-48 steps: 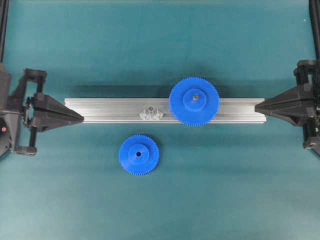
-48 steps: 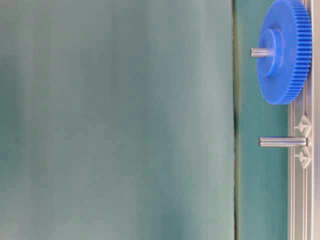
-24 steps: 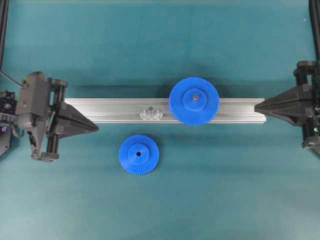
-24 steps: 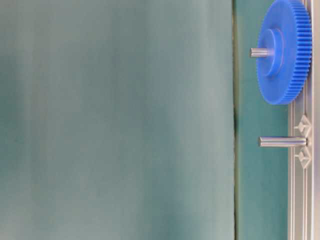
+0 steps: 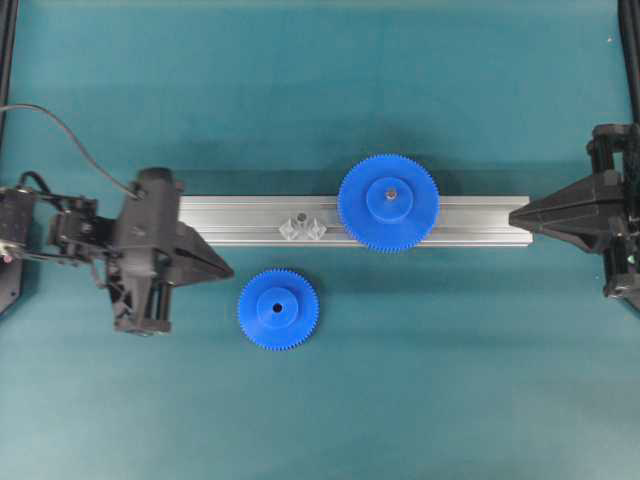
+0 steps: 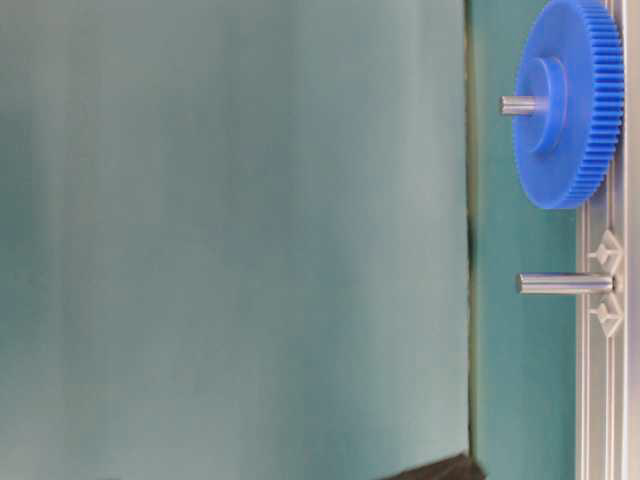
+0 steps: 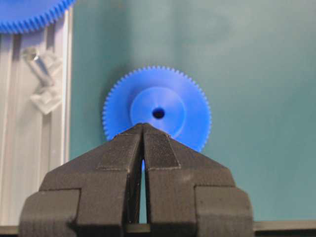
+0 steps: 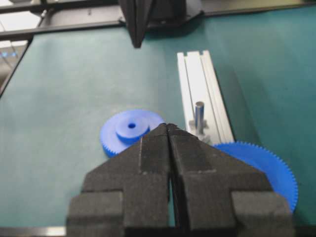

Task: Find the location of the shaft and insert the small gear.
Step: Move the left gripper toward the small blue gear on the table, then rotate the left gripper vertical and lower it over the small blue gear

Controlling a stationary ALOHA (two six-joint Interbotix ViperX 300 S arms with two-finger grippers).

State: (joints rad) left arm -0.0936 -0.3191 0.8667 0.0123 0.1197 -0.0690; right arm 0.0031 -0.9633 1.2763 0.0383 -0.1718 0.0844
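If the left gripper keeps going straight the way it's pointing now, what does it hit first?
Most likely the small gear. The shut left gripper points right, and in the left wrist view the gear sits just past its tip. How high the tip is above the mat is unclear.

The table (image 5: 300, 420) is covered in uniform teal-green. The rail (image 5: 470, 222) is silver aluminium, ribbed lengthwise. The small gear (image 5: 278, 309) is solid blue with a dark centre hole. The large gear (image 5: 388, 203) is the same blue, with a grey pin at its hub. The shaft (image 8: 199, 114) is silvery on a clear base. Both the left gripper (image 5: 228, 270) and the right gripper (image 5: 514, 214) are matte black.
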